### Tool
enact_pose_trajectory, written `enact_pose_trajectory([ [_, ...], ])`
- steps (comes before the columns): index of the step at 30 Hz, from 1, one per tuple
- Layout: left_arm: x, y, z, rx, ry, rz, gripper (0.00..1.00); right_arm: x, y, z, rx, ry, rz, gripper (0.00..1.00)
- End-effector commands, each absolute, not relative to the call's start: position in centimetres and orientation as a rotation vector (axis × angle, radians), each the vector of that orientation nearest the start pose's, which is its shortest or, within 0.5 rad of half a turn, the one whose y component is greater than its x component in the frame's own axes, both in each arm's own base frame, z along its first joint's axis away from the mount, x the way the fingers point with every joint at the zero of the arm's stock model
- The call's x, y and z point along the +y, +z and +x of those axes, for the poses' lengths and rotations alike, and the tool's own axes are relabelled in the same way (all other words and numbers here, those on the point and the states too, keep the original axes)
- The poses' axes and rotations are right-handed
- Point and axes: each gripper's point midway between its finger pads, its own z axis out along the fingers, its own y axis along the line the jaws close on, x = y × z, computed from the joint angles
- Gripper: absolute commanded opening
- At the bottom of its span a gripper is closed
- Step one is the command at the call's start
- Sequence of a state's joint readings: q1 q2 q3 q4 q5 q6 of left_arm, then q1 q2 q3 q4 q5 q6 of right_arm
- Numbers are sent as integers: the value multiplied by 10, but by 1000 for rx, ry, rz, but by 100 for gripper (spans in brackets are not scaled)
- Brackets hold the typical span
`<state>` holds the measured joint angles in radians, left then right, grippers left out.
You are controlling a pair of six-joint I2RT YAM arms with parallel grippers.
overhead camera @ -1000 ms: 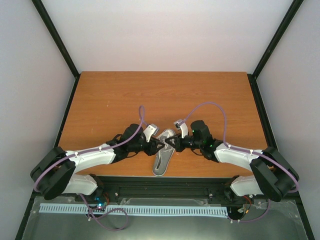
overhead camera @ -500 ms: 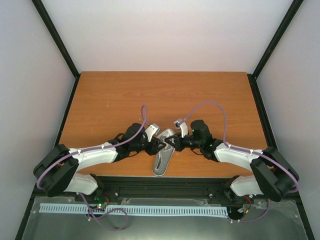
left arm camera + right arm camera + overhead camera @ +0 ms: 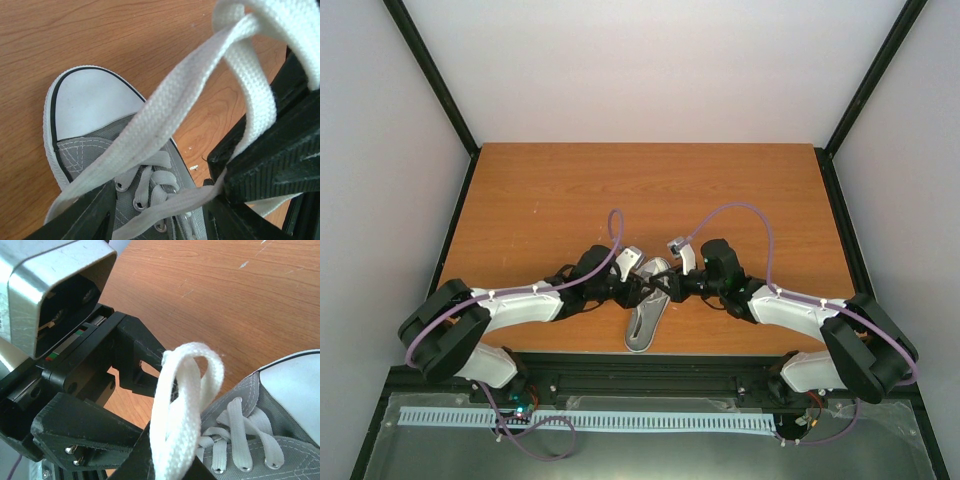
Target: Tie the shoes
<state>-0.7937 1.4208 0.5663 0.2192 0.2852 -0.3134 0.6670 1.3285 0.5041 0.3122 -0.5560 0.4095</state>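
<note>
Heel-first, the grey canvas sneaker (image 3: 645,315) lies just inside the desk's near edge, between my two arms, toe pointing away. Over its eyelets the right hand (image 3: 165,462) is clenched on a white lace loop (image 3: 187,385) that stands upright. The left hand (image 3: 633,290) faces it with jaws parted, grasping nothing, and a lace strand (image 3: 165,115) crosses its opening. To do this step well, I judge I should hold the loop tall and taut, bring the left hand onto the strand close to the loop's base, and close only once the strand is centred. Beyond the white toe cap (image 3: 90,100), the desk (image 3: 650,190) runs to the far wall.
</note>
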Motion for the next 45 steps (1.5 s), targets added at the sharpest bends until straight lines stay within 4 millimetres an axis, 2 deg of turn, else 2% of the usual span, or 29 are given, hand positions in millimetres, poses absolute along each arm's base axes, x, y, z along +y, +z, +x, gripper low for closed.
enact_pose_trajectory([
  [1,-322,114,241,2112,-951,734,48,296,130,232,2132,1203,-640,3],
  [7,-323,113,240,2118,-961,732,22,295,127,232,2141,1198,-636,3],
  [15,-321,115,239,2118,-975,704,1,294,125,233,2151,1187,-628,3],
  [23,-311,130,234,2110,-1002,628,1,292,122,236,2172,1157,-612,3],
  [27,-301,128,231,2154,-965,596,1,291,120,237,2181,1148,-607,6],
  [29,-296,124,230,2181,-943,584,1,291,120,237,2181,1147,-604,14],
  [32,-288,119,228,2218,-915,549,1,291,122,238,2180,1143,-600,46],
  [34,-281,117,228,2238,-887,522,1,289,123,239,2179,1129,-593,62],
  [35,-278,115,228,2249,-870,508,1,286,123,238,2184,1117,-587,66],
  [39,-267,109,229,2275,-814,465,1,272,125,243,2195,1027,-533,77],
  [45,-265,109,227,2283,-820,448,1,232,126,245,2200,848,-367,82],
])
